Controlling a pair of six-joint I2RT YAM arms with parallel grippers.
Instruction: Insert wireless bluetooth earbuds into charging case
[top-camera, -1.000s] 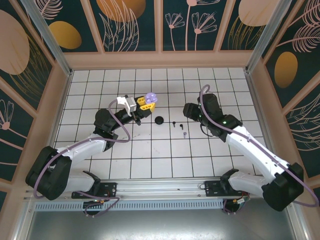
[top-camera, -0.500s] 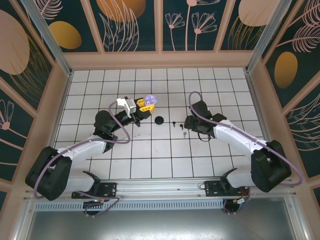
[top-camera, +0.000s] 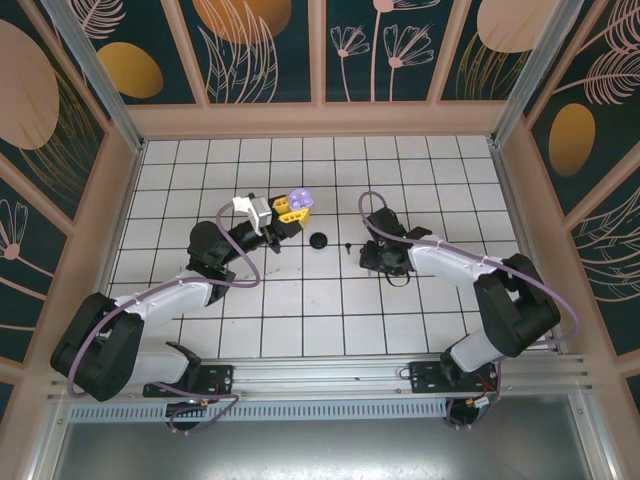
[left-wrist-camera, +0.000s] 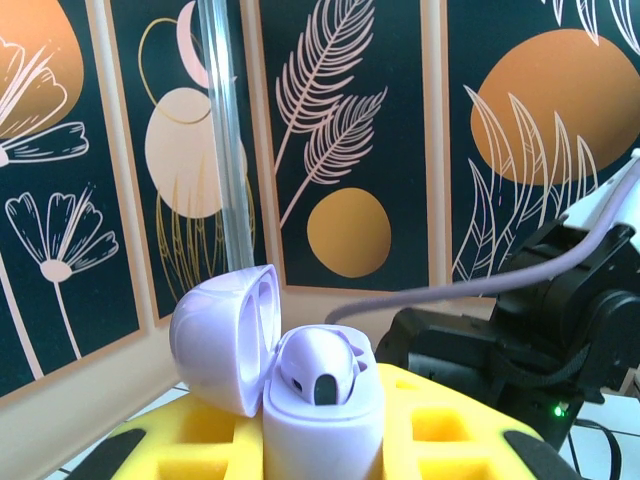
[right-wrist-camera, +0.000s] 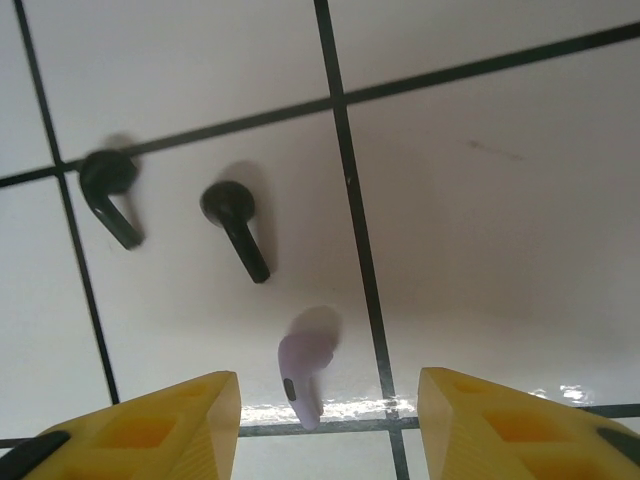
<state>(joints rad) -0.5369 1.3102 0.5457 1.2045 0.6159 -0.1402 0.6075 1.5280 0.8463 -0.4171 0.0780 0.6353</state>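
Lilac case (left-wrist-camera: 322, 425) stands clamped between the yellow pads of the left gripper (top-camera: 287, 209), left of centre over the white tiled table (top-camera: 200, 170). Its lid (left-wrist-camera: 222, 335) is swung open to the left, and one lilac bud (left-wrist-camera: 316, 362) is seated inside. To the right, a round black case (top-camera: 319, 240) lies on the tiles. Further right lie one black earbud (right-wrist-camera: 112, 192) and a second black earbud (right-wrist-camera: 235, 222), side by side but apart. Near them a loose lilac earbud (right-wrist-camera: 303, 365) lies on the table. The right gripper (right-wrist-camera: 328, 405) is low over it, its jaws parted either side of the earbud and touching neither side.
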